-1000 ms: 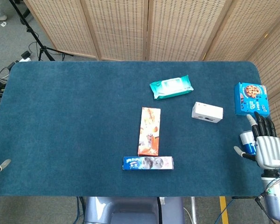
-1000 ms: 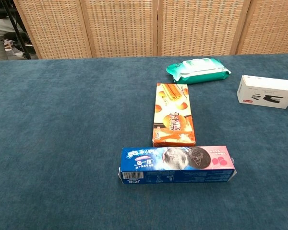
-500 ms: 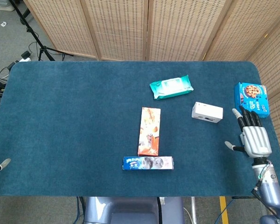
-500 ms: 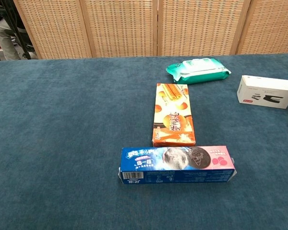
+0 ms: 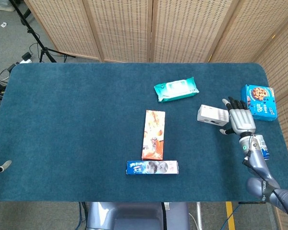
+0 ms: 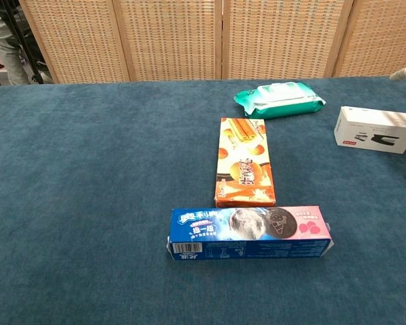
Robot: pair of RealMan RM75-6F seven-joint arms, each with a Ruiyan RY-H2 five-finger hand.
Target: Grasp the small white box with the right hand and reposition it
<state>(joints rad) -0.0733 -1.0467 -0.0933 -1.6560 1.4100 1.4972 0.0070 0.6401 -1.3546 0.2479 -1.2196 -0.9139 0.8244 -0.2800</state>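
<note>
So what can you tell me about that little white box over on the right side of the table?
The small white box looks like plain cardboard, oblong, lying flat on the blue table. Its side facing the chest camera carries a dark printed picture, too small to identify. It sits below and right of the green wipes pack and apart from it. The right hand is right beside its right end, fingers spread; whether they touch the box cannot be told.

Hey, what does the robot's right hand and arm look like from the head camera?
The right hand has a ribbed silver-grey metal back with black fingers tipped in pale grey. A slim grey wrist follows, bearing a small green light, then a rounded grey forearm with a blue-and-white can beside it.
</note>
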